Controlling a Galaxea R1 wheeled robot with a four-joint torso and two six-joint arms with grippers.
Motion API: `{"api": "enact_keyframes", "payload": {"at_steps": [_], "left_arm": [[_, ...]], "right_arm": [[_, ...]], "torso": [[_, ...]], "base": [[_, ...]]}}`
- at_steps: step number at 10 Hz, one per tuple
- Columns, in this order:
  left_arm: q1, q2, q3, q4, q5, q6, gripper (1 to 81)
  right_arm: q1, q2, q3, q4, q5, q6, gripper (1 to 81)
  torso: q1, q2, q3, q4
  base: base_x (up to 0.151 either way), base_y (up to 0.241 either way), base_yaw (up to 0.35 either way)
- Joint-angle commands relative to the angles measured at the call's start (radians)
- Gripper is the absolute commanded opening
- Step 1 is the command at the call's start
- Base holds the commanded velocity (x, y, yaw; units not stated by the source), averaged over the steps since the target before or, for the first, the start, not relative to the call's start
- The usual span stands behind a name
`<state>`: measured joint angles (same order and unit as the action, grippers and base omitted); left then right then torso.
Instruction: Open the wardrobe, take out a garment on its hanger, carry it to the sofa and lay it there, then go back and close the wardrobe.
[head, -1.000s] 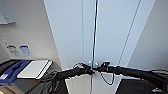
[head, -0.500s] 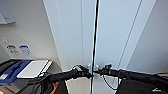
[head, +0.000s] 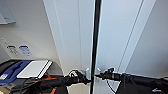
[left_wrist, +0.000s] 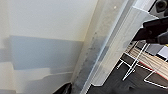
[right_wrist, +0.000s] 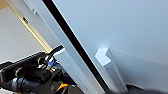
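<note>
The white wardrobe (head: 72, 37) stands right in front of me, with a dark gap (head: 95, 37) running between its two tall doors. Both arms reach in to the small pale handles (head: 87, 72) low on the doors. My left gripper (head: 83, 79) is at the left door's handle, which appears close up as a pale bar (left_wrist: 117, 47) in the left wrist view. My right gripper (head: 99, 75) is at the right door's handle (right_wrist: 110, 67). The left arm (right_wrist: 32, 72) reaches up to the gap in the right wrist view. The garment, hanger and sofa are hidden.
A low table at the left carries a white flat board (head: 35, 68) and a blue case (head: 11, 71). Blue-and-white labels (head: 23, 50) sit on the wall beside the wardrobe. White wire frames (left_wrist: 135, 65) and wooden slats show past the door edge.
The dark gap between the two doors has grown wider over the last second. Both arms stay at the handles.
</note>
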<state>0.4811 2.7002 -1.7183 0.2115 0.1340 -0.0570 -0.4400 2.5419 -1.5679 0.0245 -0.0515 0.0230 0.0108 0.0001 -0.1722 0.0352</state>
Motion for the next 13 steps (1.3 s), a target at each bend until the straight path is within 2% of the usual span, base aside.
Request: {"api": "enact_keyframes", "payload": {"at_steps": [1,7,13], "left_arm": [[-0.055,-0.061,0.261,-0.006,0.035,-0.009,81.1],[0.004,-0.212,0.442,-0.003,0.038,-0.007,81.1],[0.066,-0.385,0.615,0.039,0.035,-0.003,81.1]], "right_arm": [[0.063,0.004,0.132,-0.014,-0.117,0.017,81.1],[-0.003,-0.119,0.309,-0.075,-0.120,0.017,81.1],[-0.035,-0.231,0.419,-0.110,-0.120,0.017,81.1]], "torso": [[0.000,0.000,0.000,0.000],[0.000,0.000,0.000,0.000],[0.000,0.000,0.000,0.000]], "base": [[0.000,0.000,0.000],[0.000,0.000,0.000],[0.000,0.000,0.000]]}}
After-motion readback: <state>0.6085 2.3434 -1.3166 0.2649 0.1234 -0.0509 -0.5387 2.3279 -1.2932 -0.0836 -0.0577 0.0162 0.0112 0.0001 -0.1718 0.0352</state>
